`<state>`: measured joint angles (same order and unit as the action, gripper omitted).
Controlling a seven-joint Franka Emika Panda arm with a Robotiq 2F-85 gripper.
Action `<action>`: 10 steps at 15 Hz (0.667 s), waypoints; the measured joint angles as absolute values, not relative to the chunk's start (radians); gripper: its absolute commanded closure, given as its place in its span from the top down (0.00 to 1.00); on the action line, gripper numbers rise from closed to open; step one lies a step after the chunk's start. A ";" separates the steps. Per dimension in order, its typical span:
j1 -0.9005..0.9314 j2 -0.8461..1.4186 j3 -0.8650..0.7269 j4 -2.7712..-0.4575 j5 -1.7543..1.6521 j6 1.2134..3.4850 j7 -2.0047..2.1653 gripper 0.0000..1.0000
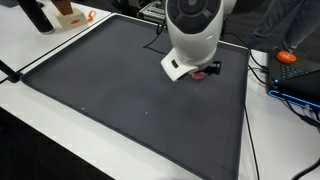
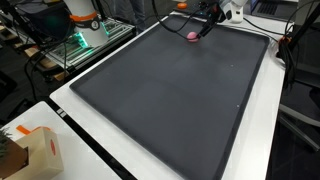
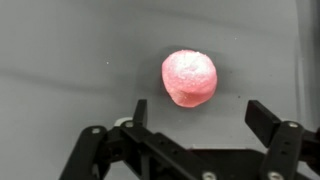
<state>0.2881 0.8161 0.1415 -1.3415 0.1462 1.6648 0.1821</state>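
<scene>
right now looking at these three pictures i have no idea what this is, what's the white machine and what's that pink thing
The white machine is a robot arm. Two pictures come from cameras standing near the table. The third comes from a camera on the arm's wrist, looking past its gripper, the black two-fingered claw. A dark mat covers the white table. On the mat lies one pink ball. The claw is open close over it and holds nothing.
</scene>
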 measured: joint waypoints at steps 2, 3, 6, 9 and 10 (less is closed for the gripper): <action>0.313 0.831 0.158 -1.303 0.116 1.655 0.123 1.00; 0.326 0.834 0.165 -1.288 0.100 1.654 0.092 1.00; 0.361 0.834 0.184 -1.257 0.043 1.649 -0.001 1.00; 0.392 0.829 0.196 -1.249 -0.028 1.641 -0.091 1.00; 0.401 0.829 0.199 -1.249 -0.054 1.640 -0.121 1.00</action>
